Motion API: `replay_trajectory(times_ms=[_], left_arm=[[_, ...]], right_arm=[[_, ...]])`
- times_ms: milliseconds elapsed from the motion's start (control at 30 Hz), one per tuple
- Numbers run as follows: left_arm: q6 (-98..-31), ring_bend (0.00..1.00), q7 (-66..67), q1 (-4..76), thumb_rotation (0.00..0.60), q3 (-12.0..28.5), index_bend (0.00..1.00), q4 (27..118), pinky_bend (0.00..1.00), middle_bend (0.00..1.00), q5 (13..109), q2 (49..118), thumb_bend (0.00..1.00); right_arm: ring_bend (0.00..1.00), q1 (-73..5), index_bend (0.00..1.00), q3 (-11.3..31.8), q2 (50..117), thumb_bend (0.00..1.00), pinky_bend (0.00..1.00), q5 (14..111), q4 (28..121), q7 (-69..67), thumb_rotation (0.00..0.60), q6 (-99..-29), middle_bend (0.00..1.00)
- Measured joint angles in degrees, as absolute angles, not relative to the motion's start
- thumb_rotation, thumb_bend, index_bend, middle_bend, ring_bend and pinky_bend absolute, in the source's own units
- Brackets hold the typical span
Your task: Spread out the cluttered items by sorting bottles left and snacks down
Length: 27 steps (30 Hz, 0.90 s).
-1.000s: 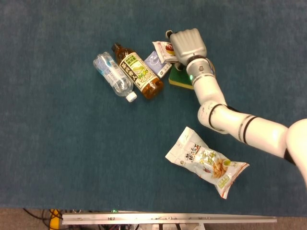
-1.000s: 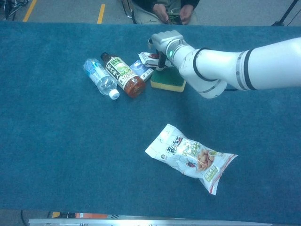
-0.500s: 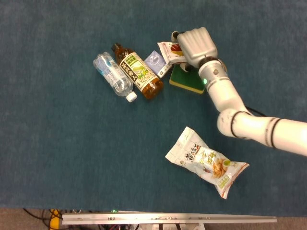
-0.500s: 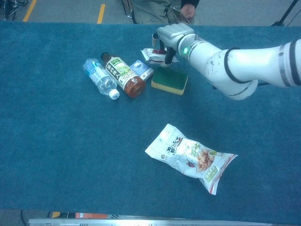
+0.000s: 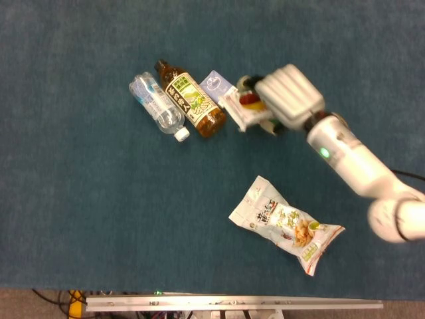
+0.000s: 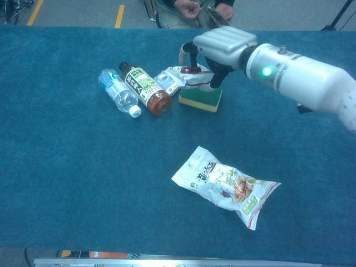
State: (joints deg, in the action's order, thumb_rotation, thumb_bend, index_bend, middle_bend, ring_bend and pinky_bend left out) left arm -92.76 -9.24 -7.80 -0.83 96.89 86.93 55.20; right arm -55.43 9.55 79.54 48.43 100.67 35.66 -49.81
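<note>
Lifted clear of the blue bench (image 5: 80,212), the small snack packet (image 5: 244,109) now hangs in the right robot hand (image 5: 287,98) above the yellow-and-green sponge (image 6: 200,99), where half a second ago it lay flat beside the sponge. That robot hand grips the packet with its fingers curled down around it, and the arm has swung further toward the right edge of the head view. The left robot hand shows in neither view.

Two bottles lie side by side on their sides at the upper left: a clear water bottle (image 5: 157,105) with a white cap, and just beside it a tea bottle (image 5: 192,100) with a green label and brown liquid inside. A small blue packet (image 5: 214,82) sits between the tea bottle and the sponge. Well apart, lower on the bench, lies a large snack bag (image 5: 284,224) with nuts printed on its front.
</note>
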Motion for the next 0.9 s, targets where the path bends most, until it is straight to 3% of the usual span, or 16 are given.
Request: replay_trajectory(times_ms=[267,467,700,900], left_arm=[[-92.0,0.05,-7.1,-6.8,0.6,-0.9,0.2,98.3,0.16,0.15,87.9,55.7,0.26],[-92.0,0.05,-6.3,-6.8,0.6,-1.2,0.2,99.1,0.16,0.15,88.2,55.7,0.26],[-92.5,0.05,-6.4,-7.2,0.6,-1.4,0.2,99.1,0.16,0.15,87.9,55.5,0.26],[-92.0,0.05,-6.3,-6.9,0.6,-1.5,0.2,99.2,0.16,0.15,88.0,55.8,0.26]], right_arm=[[0.58,-49.0,0.27,2.7,73.0,0.23,0.64,66.3,109.3,28.5,0.6,-51.4,0.56],[0.58,-46.2,0.27,-1.9,71.6,0.23,0.64,76.8,111.9,25.9,0.6,-51.7,0.55],[0.55,-45.3,0.27,-5.5,72.5,0.23,0.64,81.4,112.7,27.6,0.6,-49.2,0.55],[0.46,-45.0,0.24,-7.3,73.0,0.23,0.62,83.0,112.6,29.0,0.6,-47.0,0.47]])
